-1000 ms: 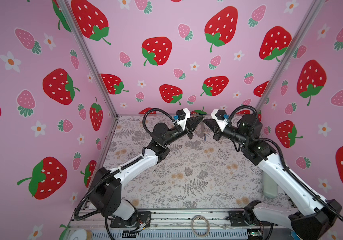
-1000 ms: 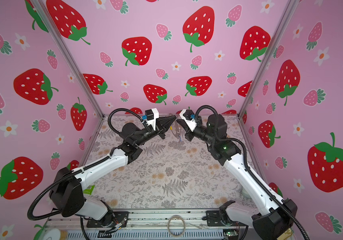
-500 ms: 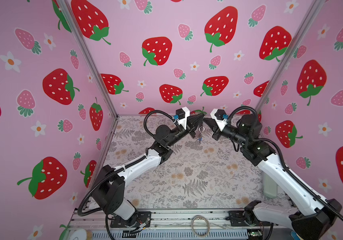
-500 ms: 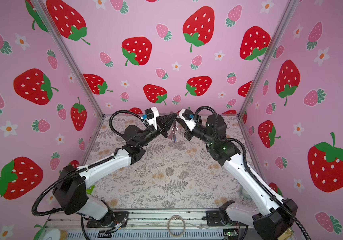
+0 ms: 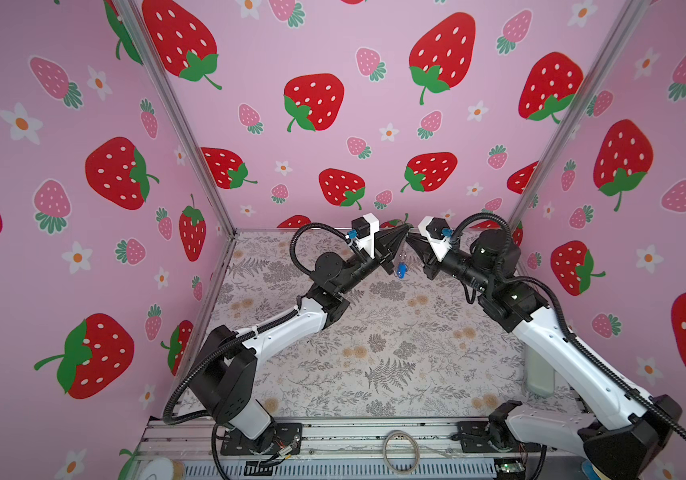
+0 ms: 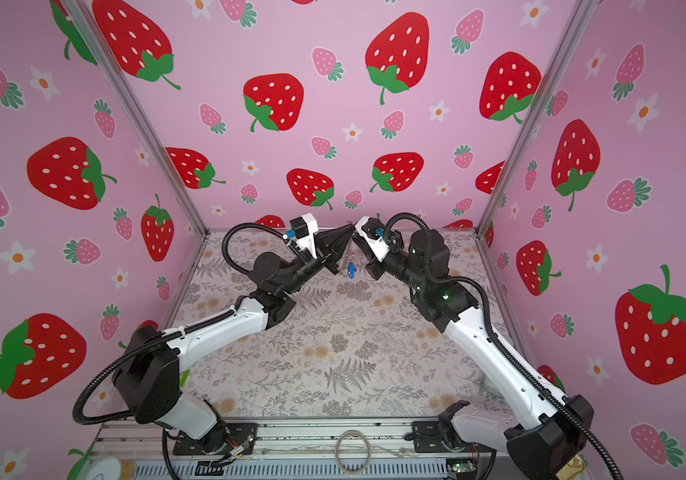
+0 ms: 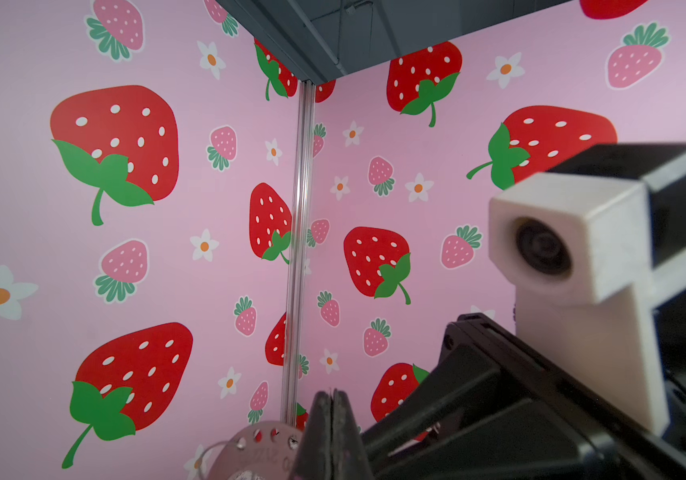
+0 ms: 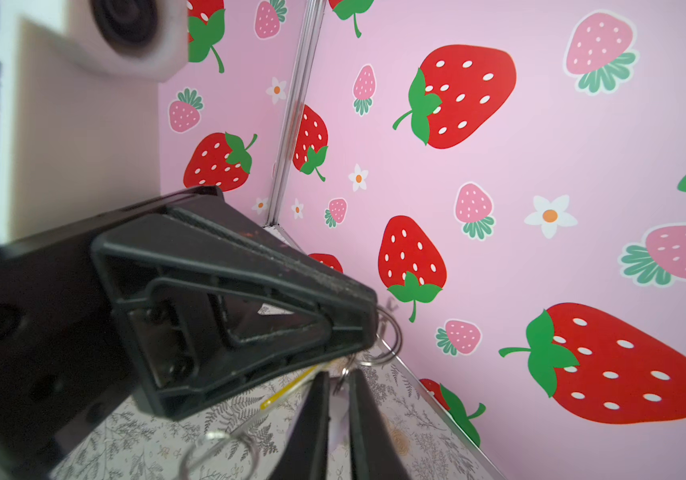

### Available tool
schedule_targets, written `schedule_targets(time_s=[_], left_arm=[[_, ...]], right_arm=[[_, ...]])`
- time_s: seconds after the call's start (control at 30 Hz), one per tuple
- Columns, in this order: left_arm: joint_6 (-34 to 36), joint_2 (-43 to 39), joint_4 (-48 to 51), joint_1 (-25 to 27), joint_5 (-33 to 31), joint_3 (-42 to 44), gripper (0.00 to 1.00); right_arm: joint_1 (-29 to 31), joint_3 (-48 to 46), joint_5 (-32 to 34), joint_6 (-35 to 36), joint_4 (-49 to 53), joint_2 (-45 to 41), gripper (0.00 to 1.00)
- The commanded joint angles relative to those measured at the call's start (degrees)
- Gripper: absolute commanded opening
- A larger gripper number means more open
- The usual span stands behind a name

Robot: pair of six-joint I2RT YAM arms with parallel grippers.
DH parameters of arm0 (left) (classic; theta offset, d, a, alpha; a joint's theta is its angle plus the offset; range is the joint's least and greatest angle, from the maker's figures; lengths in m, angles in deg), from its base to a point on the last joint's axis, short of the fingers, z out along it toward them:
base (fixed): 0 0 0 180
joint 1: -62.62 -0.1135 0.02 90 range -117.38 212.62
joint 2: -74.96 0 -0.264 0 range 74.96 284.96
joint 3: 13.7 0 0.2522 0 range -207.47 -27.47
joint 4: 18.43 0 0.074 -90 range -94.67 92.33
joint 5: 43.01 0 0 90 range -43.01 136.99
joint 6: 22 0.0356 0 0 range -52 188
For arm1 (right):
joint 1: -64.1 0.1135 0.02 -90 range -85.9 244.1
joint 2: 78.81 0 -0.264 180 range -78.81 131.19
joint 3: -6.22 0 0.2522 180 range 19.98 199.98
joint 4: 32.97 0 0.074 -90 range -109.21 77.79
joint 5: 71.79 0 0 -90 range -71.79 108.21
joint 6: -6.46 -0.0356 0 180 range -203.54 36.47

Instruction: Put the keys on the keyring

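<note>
Blue-tagged key dangles just under left hand — right hand alongside.

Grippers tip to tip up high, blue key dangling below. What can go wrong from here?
1. The right gripper has its jaws slightly apart beside the keyring. If the blue-tagged key isn't fully threaded, it may drop to the table.
2. The left gripper seems to pinch the keyring only at its fingertips, so it could slip out.
3. Both grippers sit tip to tip, so pulling apart may snag the keyring.
</note>
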Motion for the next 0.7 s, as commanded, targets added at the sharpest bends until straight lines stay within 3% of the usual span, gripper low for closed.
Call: schedule_targets(time_s=[0.0,0.43,0.6,0.67], left_arm=[[-1.22,-1.56,-3.21,-0.07,2.14,-1.92,0.00],[-1.74,-1.99,-3.06,-0.37,5.36,-2.31,0.00],[-1.25,-2.20,-2.73,-0.46,5.36,-2.57,0.00],[-1.11,-2.45,-2.56,-0.71,5.36,-2.58,0.00]], right_arm=[[0.24,-1.50,1.62,0.70,-0.04,-2.19,0.26],[-0.86,-2.34,-4.24,-3.11,0.02,-0.72,0.36],[-1.24,-3.29,-6.18,-4.62,-0.24,-0.34,0.35],[-1.47,-3.61,-6.33,-4.87,-0.46,-0.42,0.30]])
